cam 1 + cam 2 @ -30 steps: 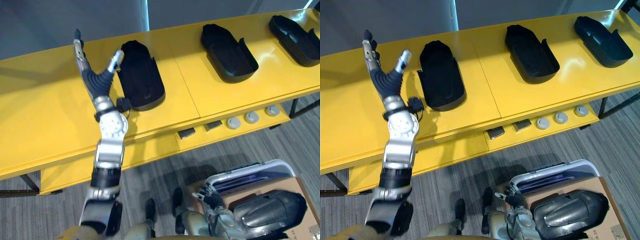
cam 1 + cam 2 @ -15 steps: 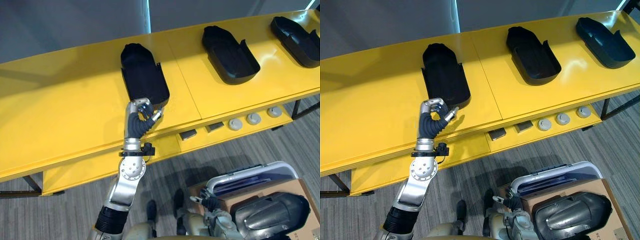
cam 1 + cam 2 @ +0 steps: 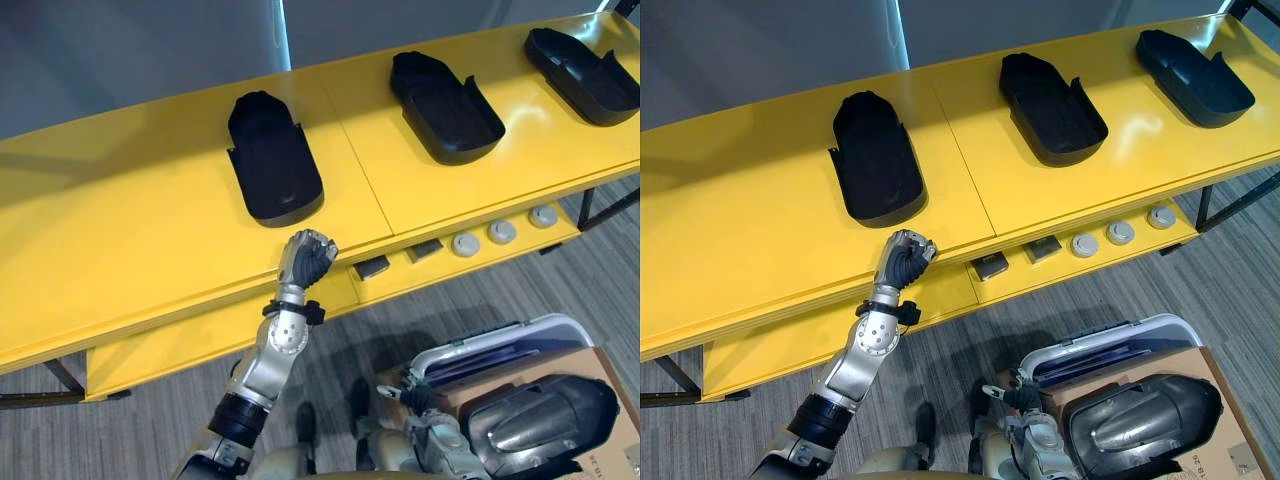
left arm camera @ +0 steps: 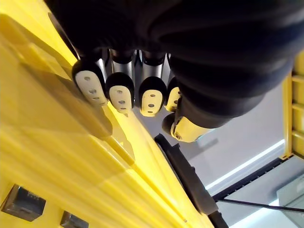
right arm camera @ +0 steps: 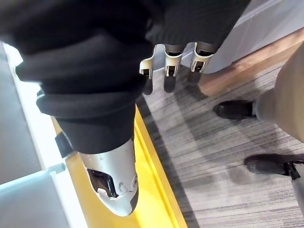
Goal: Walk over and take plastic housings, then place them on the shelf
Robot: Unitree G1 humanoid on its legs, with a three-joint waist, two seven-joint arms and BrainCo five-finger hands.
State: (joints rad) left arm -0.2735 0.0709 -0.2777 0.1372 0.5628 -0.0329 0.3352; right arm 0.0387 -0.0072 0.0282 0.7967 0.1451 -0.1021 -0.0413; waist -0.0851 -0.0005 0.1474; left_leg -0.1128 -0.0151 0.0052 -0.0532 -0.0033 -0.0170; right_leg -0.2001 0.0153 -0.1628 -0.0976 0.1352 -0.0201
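Three black plastic housings lie open side up on the long yellow table (image 3: 150, 250): a left one (image 3: 273, 160), a middle one (image 3: 445, 95) and a far right one (image 3: 585, 62). My left hand (image 3: 308, 258) hovers at the table's front edge, just in front of the left housing and not touching it. It is shut into an empty fist; in the left wrist view its fingertips (image 4: 121, 90) are curled in with nothing between them. My right hand (image 5: 170, 61) hangs low over the floor, open, fingers straight and empty.
A cardboard box (image 3: 600, 375) at the lower right holds a dark grey housing (image 3: 545, 420) beside a white bin (image 3: 490, 345). Round discs lie on the table's lower shelf. My own feet (image 5: 232, 109) stand on the grey floor near my right hand.
My left hand has drawn back from beside the left housing to the table's front edge, and its fingers have curled from spread open into a fist. The housing stays on the table.
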